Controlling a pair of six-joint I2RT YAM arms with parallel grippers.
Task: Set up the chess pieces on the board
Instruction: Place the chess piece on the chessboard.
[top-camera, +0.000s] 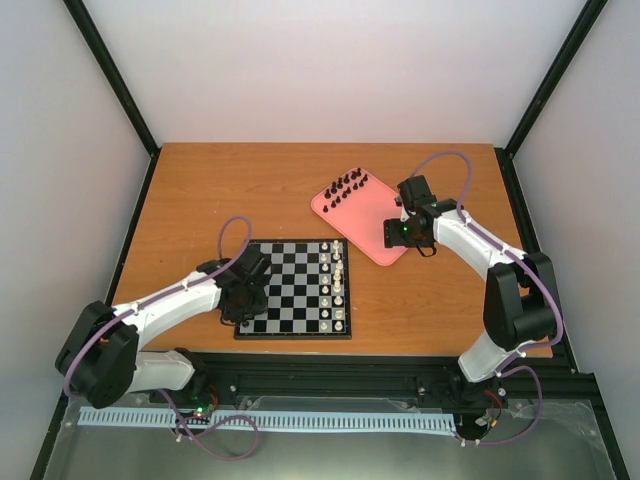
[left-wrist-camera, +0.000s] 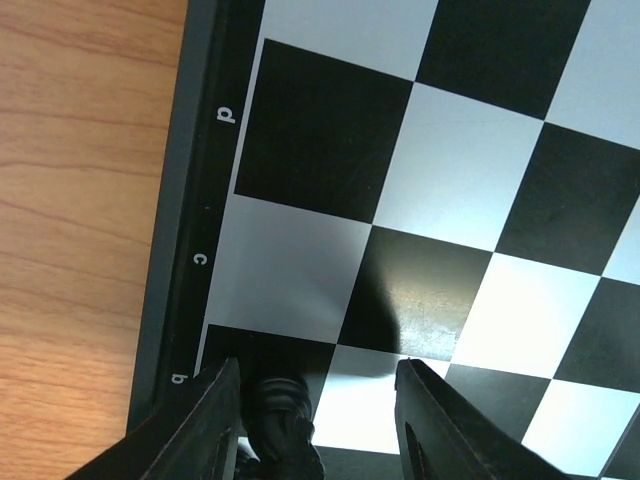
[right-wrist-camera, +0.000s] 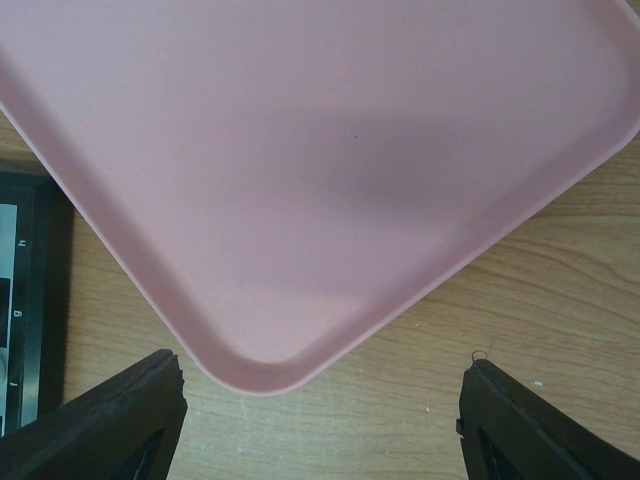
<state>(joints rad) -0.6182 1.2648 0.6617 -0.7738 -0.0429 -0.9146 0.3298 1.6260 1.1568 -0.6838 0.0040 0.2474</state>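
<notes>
Left hand (left-wrist-camera: 318, 400) is half-wide over the board (left-wrist-camera: 196, 215) by the bench's near edge. It straddles one black piece (left-wrist-camera: 281, 425), close against one finger and unclamped. Right hand (right-wrist-camera: 322, 368) is wide and empty over the pink tray (right-wrist-camera: 320, 150). Risk: on withdrawal, that finger may snag and topple the piece.

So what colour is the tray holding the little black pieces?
The tray is pink, clearest in the right wrist view.

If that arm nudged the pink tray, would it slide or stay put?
Probably slides: the pink tray looks thin, smooth and light on the wooden table. The black pieces standing on it seem narrow-based, so they might topple.
</notes>
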